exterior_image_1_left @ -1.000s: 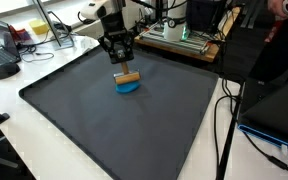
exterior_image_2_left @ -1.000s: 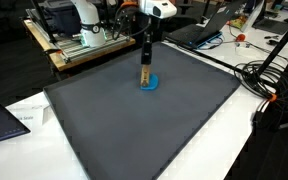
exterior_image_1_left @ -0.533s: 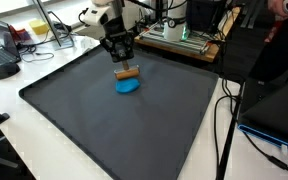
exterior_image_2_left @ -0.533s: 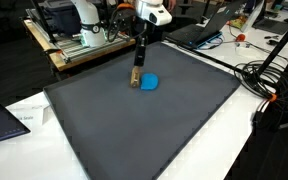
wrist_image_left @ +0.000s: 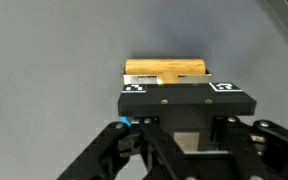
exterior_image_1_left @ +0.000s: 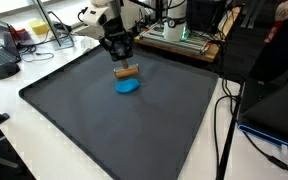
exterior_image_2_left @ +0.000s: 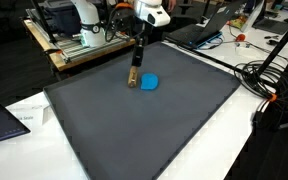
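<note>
One wooden roller [exterior_image_1_left: 128,72] — clamped within the tool [exterior_image_1_left: 122,64].

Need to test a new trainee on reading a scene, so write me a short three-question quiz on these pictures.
1. True or false: the gripper is shut on the roller.
2. Pick one: the disc lying on the mat is A) red, B) blue, C) green.
3. Short answer: does the roller sit on top of the disc?

Key
1. True.
2. B.
3. No. In both exterior views the roller is apart from the disc, just beside it.
</note>
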{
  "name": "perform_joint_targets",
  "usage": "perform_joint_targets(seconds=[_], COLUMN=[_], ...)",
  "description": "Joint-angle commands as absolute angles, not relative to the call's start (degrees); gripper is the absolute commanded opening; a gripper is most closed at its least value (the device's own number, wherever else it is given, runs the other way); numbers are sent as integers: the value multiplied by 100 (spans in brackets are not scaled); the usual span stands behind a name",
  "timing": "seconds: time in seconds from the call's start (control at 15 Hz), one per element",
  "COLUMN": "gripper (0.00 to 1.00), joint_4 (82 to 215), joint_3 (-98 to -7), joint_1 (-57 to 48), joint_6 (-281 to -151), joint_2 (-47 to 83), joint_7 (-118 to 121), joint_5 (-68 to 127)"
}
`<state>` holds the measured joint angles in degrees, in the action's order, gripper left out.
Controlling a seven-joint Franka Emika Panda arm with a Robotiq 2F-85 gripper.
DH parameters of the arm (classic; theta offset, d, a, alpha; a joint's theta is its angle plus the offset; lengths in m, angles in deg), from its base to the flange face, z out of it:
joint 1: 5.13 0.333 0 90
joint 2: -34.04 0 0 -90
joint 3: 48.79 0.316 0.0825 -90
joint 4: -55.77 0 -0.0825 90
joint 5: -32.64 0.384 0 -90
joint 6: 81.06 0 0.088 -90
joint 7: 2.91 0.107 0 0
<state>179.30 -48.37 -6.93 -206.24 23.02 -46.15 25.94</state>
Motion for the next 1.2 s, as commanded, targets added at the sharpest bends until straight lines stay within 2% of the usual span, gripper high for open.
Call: perform_joint_targets(seconds=[0.0,1.13], gripper=[22,22], joint_4=[17878,17984], joint_3=[-4848,-4763], joint_1=[-773,-608], joint_6=[-20417,-20798], joint_2=[2417,3266], joint_7=[-4443,-3490], joint_5=[2634,2814])
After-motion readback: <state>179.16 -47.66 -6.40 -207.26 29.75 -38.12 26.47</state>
